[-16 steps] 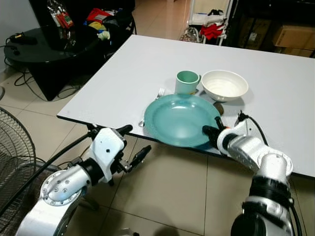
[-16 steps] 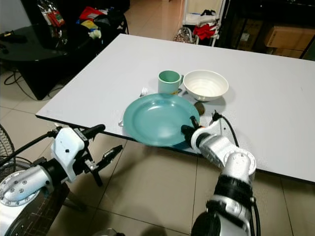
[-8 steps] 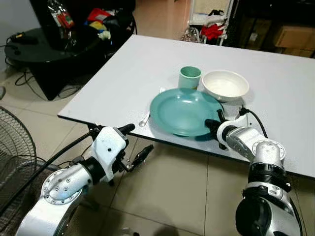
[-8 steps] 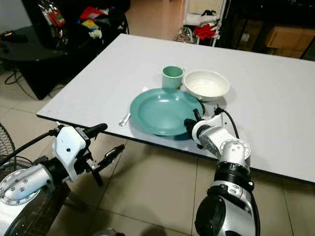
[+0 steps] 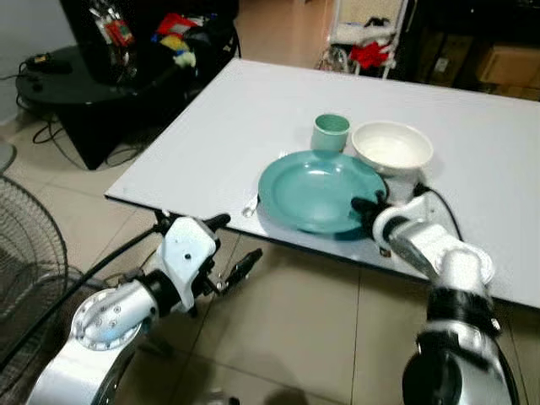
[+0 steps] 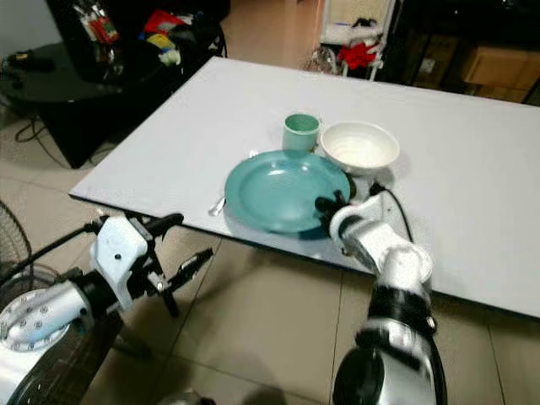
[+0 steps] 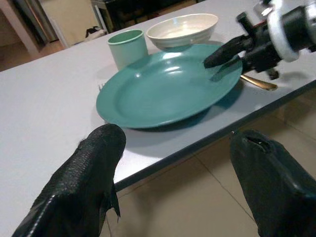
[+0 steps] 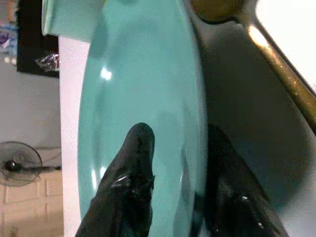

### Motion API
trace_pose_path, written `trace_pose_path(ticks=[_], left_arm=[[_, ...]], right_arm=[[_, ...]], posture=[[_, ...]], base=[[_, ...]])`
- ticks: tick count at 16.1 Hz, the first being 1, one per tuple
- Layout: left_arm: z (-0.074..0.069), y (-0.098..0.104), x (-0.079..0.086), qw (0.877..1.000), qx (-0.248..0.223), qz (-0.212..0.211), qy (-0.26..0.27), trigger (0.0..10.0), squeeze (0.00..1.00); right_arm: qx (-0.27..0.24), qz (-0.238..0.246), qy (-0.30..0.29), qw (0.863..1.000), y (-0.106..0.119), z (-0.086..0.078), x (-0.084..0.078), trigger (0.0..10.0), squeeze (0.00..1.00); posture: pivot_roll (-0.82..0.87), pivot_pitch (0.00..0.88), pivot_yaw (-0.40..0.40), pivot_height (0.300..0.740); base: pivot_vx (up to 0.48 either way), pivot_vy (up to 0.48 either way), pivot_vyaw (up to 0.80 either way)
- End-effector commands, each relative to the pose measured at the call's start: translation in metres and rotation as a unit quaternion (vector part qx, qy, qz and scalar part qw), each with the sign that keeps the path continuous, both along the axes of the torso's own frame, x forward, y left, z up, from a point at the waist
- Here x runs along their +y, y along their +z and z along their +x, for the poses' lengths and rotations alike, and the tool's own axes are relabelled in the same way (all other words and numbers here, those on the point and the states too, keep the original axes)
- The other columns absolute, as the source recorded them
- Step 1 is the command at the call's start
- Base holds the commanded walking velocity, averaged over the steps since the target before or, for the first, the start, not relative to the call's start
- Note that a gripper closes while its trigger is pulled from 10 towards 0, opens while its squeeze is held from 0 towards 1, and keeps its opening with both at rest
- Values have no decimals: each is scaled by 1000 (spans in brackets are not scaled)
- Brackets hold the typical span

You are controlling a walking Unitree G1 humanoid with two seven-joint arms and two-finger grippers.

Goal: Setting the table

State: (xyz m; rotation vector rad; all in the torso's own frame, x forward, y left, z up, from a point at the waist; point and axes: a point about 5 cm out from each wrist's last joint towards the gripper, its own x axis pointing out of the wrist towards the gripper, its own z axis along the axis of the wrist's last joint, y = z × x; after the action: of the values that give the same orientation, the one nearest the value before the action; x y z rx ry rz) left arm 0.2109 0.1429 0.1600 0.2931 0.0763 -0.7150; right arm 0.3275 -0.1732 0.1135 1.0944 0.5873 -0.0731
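A teal plate [image 5: 316, 187] lies near the white table's [image 5: 219, 126] front edge, its right side slightly lifted. My right gripper [image 5: 368, 207] is shut on the plate's right rim, one finger [image 8: 133, 163] on top and the other underneath. Behind the plate stand a teal mug [image 5: 330, 132] and a white bowl [image 5: 392, 148]. A gold spoon [image 7: 259, 82] rests by the plate's right side. A fork [image 5: 251, 205] pokes out at the plate's left. My left gripper [image 5: 231, 245] hangs open in front of the table edge, with nothing between its fingers [image 7: 94, 168].
A black round table [image 5: 76, 80] with clutter and cables stands at the left. A floor fan [image 5: 25, 253] is near my left arm. Red items [image 5: 369, 52] and a cardboard box [image 5: 506, 63] sit behind the table. Tiled floor lies below the edge.
My right gripper has slid the plate further onto the table, away from the front edge and closer to the mug and bowl. The left arm has stayed put.
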Motion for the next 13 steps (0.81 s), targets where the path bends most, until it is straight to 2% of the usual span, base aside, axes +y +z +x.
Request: trace_pose_path(ticks=[1,2,3,5,9,10,11,12,13], left_arm=[[-1,3,-1,1000,-5,-2,3,10000,0],[-2,3,-1,1000,-4,-6,5,10000,0],[-4,1,-3,1000,-1,-10,7,10000,0],[-5,0,-4,1000,3,-17,13,10000,0],[-4,-5,-8,999,6,-33,35,10000,0],[-3,-5,-7,997,5,-49,56,10000,0],[-2,-5,-6,996,4,-55,71,10000,0],[2,-6,-2,990,3,-71,122,10000,0],[5,-9,4,983,3,-72,167,10000,0]], right_arm=[[-20,-8,8,1000,12,-9,-2,10000,1000],[-24,-16,11,1000,15,-17,-5,10000,1000],[-31,-33,12,999,19,-32,-10,10000,1000],[-32,-52,11,998,20,-44,-16,10000,1000],[-43,-148,50,987,29,-83,-22,10000,1000],[-74,-192,67,976,41,-93,-22,10000,1000],[-98,-213,75,969,49,-96,-21,10000,1000],[-153,-272,88,946,66,-100,-17,10000,1000],[-192,-339,118,913,75,-102,-6,10000,1000]], posture=[[13,0,3,740],[13,0,3,740],[4,0,8,740],[-5,0,10,740],[-34,0,3,740],[-43,0,2,740],[-50,0,7,740],[-56,0,16,740],[-57,0,31,740]], base=[[0,0,0],[0,0,0],[0,0,0],[0,0,0],[0,0,0],[0,0,0],[0,0,0],[0,0,0],[0,0,0]])
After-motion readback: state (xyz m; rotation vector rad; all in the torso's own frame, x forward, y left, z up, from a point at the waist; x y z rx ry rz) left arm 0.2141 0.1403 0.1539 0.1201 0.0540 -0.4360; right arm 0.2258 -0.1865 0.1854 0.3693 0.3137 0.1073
